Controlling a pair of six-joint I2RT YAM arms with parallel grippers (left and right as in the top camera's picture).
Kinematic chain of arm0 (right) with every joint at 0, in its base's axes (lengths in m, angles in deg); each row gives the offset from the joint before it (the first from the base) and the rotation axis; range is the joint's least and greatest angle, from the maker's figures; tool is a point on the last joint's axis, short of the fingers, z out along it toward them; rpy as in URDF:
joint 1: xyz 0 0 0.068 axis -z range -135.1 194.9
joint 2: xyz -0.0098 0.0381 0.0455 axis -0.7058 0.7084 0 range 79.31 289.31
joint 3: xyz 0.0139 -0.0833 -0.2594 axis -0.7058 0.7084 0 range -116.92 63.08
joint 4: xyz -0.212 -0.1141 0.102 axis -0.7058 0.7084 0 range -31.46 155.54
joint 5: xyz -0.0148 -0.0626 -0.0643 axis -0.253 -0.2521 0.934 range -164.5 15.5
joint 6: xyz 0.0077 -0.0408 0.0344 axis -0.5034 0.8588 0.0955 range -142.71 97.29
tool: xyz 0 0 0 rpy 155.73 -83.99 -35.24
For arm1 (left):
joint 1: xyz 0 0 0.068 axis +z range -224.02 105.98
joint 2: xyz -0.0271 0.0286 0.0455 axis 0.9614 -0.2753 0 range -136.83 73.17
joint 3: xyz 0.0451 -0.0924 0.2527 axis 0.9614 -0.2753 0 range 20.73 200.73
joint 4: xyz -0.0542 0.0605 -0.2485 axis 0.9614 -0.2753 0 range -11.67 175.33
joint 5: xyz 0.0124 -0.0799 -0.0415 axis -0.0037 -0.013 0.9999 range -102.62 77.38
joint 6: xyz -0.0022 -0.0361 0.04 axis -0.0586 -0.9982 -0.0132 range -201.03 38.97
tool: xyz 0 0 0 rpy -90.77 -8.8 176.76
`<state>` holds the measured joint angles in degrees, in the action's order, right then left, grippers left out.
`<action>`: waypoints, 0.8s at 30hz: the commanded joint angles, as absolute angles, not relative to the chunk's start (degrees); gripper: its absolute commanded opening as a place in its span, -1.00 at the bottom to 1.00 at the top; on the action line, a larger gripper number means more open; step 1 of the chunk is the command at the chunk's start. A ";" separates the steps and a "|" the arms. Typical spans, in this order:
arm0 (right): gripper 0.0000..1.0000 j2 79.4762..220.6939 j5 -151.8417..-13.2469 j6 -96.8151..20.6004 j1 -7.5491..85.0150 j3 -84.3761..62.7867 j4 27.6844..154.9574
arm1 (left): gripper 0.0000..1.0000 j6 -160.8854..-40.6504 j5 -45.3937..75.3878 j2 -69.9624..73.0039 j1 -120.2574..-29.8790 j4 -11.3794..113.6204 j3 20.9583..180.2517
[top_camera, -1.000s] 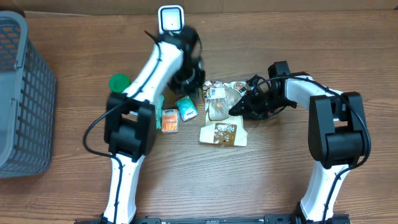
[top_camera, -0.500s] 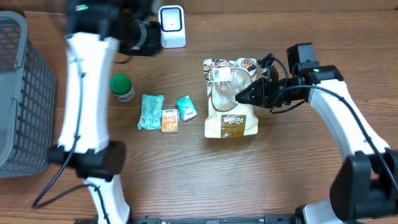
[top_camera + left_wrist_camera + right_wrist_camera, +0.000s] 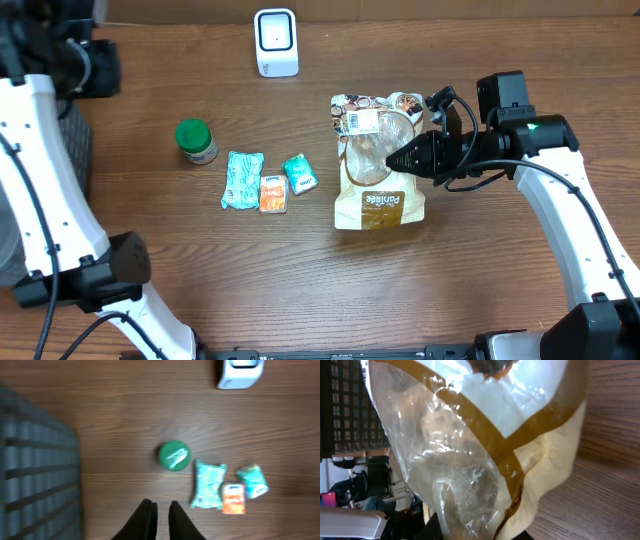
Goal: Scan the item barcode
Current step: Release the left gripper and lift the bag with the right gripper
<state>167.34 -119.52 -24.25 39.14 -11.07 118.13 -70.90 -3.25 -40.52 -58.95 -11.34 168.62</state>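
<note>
Overhead: right tool point(image 3: 394, 160) clamped on snack bag point(image 3: 380, 205), mid-frame; left tool point(image 3: 161, 506) narrowly parted, empty. Likely next: carry the bag's label point(image 3: 355, 121) to scanner point(image 3: 275, 40), upper centre.

One scanner point(image 3: 275, 41), one green-lidded jar point(image 3: 196, 141), one bag point(image 3: 378, 205), one basket point(image 3: 35, 475) — and three small packets point(image 3: 243, 179) point(image 3: 272, 193) point(image 3: 300, 173).

White arms point(image 3: 40, 190), black joints point(image 3: 115, 262), looping black cables point(image 3: 478, 180), dark tapered left claw point(image 3: 161, 505)
</note>
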 commanded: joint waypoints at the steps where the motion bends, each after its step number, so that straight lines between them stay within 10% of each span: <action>1: -0.92 165.88 -119.78 -24.42 39.07 -12.53 117.87 | -0.52 -68.28 -3.56 -40.41 -55.52 -11.47 168.84; 2: -0.92 165.88 -119.80 -24.40 39.07 -13.19 118.26 | -0.11 -69.26 -3.58 -40.41 -54.14 -11.47 168.84; 3: -0.92 165.88 -119.82 -24.42 39.07 -13.69 118.52 | 0.82 -69.48 -3.58 -40.41 -53.59 -11.47 168.84; 4: -0.92 165.85 -119.76 -24.38 39.07 -15.26 119.18 | 0.99 -69.48 -3.60 -40.41 -52.87 -11.47 168.84; 24: -0.92 163.10 -120.02 -19.16 38.50 -34.65 127.31 | 0.99 -69.46 -2.58 -40.41 -52.70 -11.31 168.84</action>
<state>164.37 -119.25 -20.36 39.12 -32.86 127.44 -69.94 -3.43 -40.52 -52.65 -11.31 168.62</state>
